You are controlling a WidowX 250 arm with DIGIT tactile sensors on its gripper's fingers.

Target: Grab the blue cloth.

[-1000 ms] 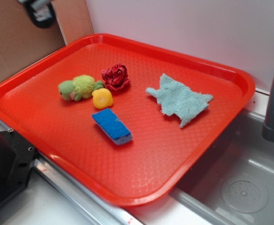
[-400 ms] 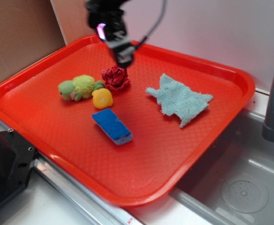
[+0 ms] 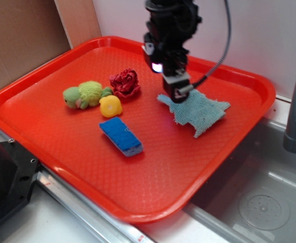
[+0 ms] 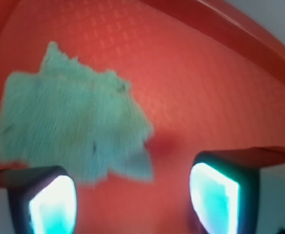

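One gripper [image 3: 177,92], jaws spread, hangs over the cloth's [image 3: 197,110] left edge near the tray's [image 3: 138,202] far rim; centre over the cloth, descend, then pinch.

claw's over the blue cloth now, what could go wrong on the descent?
1. The wrist view shows the blue cloth mostly toward one finger, with bare tray between the fingers. The open claw may close on only a corner, or miss.
2. The cloth is thin and lies flat, so the fingers may scrape the tray and slide over it without gathering fabric.
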